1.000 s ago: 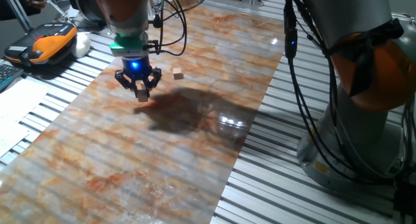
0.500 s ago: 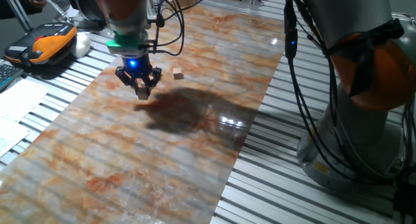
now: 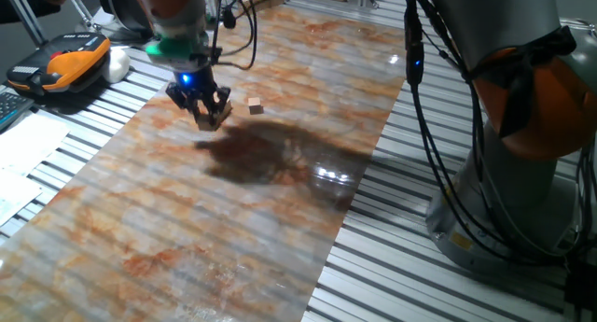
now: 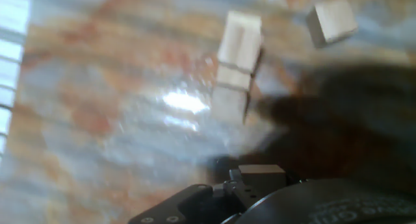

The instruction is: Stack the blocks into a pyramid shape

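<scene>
1. Fixed view is showing my hand hanging above the far left part of the marbled table; a blue light is glowing on it just under a green ring.
2. I am gripping one block between my fingers, which are closing on its sides; it is sitting clear of the table surface, with a dark shadow spreading on the table to its right.
3. A lone block is lying on the table just to the right of my hand, apart from it and touching nothing else.
4. Hand view is blurring badly; a cluster of blocks is showing as a pale run of cubes touching one another, but I cannot tell how many or whether any are stacked.
5. Another single block is lying near the cluster's upper right, apart from it.
6. An orange and black pendant is resting on the slatted bench at far left.
</scene>
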You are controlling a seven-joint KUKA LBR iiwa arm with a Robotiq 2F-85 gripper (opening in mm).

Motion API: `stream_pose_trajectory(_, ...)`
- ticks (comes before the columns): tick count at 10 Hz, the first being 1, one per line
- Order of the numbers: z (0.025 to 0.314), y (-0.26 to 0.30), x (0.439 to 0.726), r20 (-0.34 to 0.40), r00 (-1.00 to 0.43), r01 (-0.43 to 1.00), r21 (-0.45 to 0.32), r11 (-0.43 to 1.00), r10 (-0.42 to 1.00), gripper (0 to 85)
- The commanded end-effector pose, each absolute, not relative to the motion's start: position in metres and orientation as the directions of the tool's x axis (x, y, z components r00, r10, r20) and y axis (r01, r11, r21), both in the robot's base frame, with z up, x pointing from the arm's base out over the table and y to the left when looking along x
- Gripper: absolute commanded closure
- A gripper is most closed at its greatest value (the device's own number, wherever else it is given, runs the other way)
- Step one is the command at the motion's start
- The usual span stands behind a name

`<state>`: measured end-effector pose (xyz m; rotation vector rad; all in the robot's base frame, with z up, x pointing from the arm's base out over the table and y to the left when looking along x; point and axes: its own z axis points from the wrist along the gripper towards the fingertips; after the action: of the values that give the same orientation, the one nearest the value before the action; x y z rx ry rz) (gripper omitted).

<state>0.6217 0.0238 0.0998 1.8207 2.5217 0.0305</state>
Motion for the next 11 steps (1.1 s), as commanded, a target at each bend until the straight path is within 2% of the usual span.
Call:
stream_pose_trajectory(1, 0.102, 0.016, 0.625, -0.004, -0.326, 0.944, 0.046, 0.326, 0.945, 85.0)
stream_pose_trajectory(11, 0.089, -0.013, 0.643, 0.002, -0.36, 0.931, 0.066, 0.36, 0.933, 85.0)
